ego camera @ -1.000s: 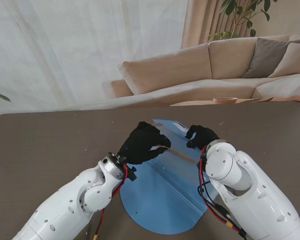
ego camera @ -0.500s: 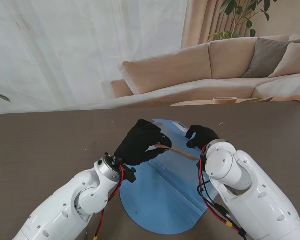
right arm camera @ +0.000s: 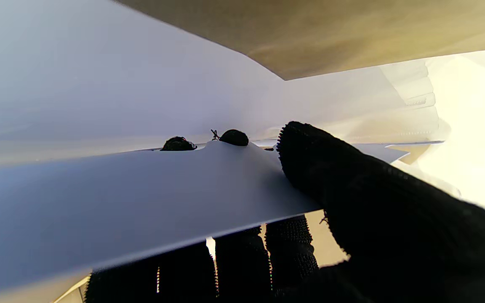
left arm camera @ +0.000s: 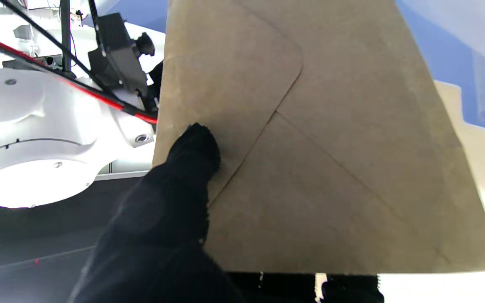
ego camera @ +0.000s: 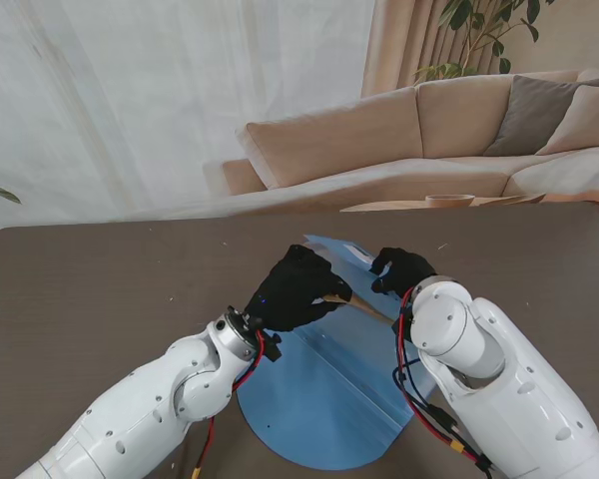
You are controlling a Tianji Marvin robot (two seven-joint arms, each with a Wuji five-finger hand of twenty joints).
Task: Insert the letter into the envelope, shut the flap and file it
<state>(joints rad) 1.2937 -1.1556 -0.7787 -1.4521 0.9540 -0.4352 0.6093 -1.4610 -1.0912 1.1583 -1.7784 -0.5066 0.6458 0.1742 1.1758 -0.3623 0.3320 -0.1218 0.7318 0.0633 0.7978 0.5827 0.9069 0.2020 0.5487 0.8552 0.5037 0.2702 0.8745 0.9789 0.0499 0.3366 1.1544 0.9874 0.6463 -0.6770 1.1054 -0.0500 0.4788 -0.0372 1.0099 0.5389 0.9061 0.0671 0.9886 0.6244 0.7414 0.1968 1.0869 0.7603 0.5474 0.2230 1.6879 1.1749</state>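
No brand, label or writing can be read anywhere; there is one envelope, one blue folder, two black-gloved hands.

The left hand (ego camera: 298, 289) comes first, its fingers (left arm camera: 194, 149) pinching the brown envelope (left arm camera: 310, 160); in the left wrist view one dark fingertip presses on the paper beside the rounded corner of the flap, the other fingers hidden behind the sheet; the flap lies flat against the body of the envelope, its diagonal seams plain to see; the kraft paper is matt brown, unmarked, a little creased.

From the stand, only a thin tan edge of the envelope (ego camera: 354, 302) shows, running from the left fingers toward the right hand, held above the blue folder (ego camera: 324, 399); the folder is a rounded blue sheet with a raised fold line, lying on the dark brown bench (ego camera: 100, 289) and reaching from under both hands back toward the arms.

The right hand (ego camera: 403, 271) sits just beside the left, on the far edge of the folder; its fingers (right arm camera: 352, 185) are closed on a pale blue leaf of the folder (right arm camera: 141, 198), thumb on one face, two fingertips peeping over the leaf's edge, the four fingers under it; the brown envelope (right arm camera: 331, 38) hangs just beyond those fingertips, at the gap between the leaves.
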